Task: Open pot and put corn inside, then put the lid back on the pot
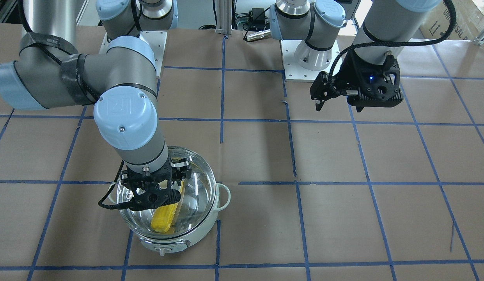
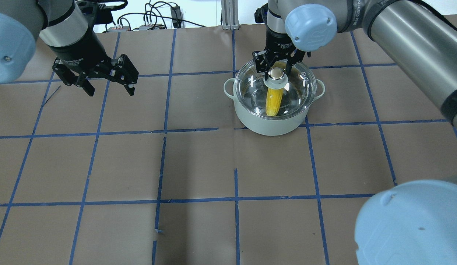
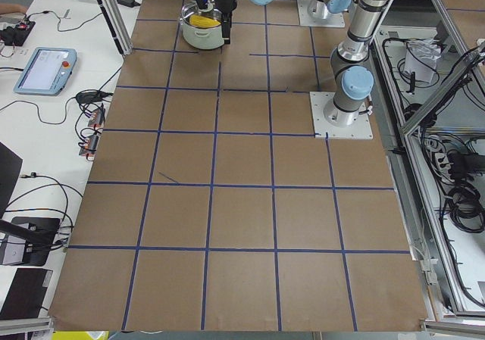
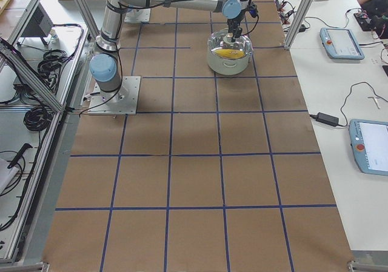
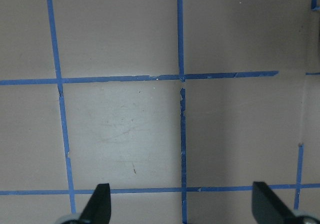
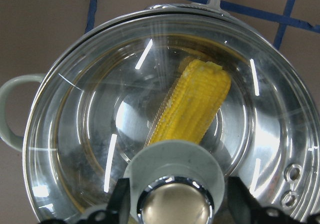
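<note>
Lid (image 6: 165, 124) sits on pot (image 2: 272, 123), corn (image 6: 192, 107) inside. Right gripper (image 2: 276, 70) straddles the knob, fingers spread, not clamping. Left gripper (image 2: 107, 78) hangs wide open and empty, far left. Risk: a finger snagging the knob on retreat would drag the lid askew.

corn (image 2: 273, 103) inside the pot (image 2: 274, 121), lid (image 2: 287, 90) on top, right gripper (image 2: 278, 66) directly above
</note>
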